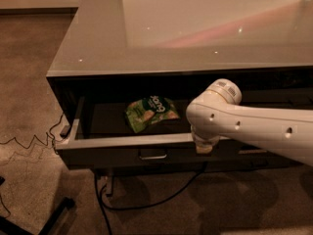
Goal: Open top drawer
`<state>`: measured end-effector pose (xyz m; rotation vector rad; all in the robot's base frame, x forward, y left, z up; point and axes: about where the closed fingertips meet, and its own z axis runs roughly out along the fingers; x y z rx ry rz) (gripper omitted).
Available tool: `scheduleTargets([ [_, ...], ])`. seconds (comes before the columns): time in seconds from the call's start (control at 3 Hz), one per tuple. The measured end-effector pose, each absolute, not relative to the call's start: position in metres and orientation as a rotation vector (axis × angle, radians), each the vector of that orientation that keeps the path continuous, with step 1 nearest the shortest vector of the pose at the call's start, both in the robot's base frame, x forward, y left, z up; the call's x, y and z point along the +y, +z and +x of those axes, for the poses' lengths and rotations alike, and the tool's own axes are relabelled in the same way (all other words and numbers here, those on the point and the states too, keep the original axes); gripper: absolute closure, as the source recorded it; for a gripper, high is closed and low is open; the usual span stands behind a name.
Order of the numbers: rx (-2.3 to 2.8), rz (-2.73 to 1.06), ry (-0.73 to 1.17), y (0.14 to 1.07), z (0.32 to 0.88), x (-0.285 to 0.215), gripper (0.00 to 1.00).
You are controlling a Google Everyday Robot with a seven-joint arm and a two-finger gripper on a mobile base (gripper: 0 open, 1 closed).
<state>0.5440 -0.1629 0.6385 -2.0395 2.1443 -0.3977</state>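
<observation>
The top drawer [112,142] stands pulled out from under the grey bench [195,33] at its left end, and a green snack bag [150,112] lies on the dark floor inside it, left of the middle and near the front. The drawer is wide and shallow, with a pale upper rim, a dark front and a small rectangular handle [152,154] at the front's centre. Just right of the handle the hand [203,148] hangs from the white arm [254,131] against the front rim, and I cannot tell whether it is released or clenched.
</observation>
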Motion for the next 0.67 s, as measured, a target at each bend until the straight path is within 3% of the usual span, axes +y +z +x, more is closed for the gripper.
scheduleTargets([
  [0.33,2.176,-2.003,-0.431,0.6451,0.5272,-0.1717,0.88],
  [0.67,2.189,-1.987,-0.438,0.6458,0.5202,-0.1721,1.0],
])
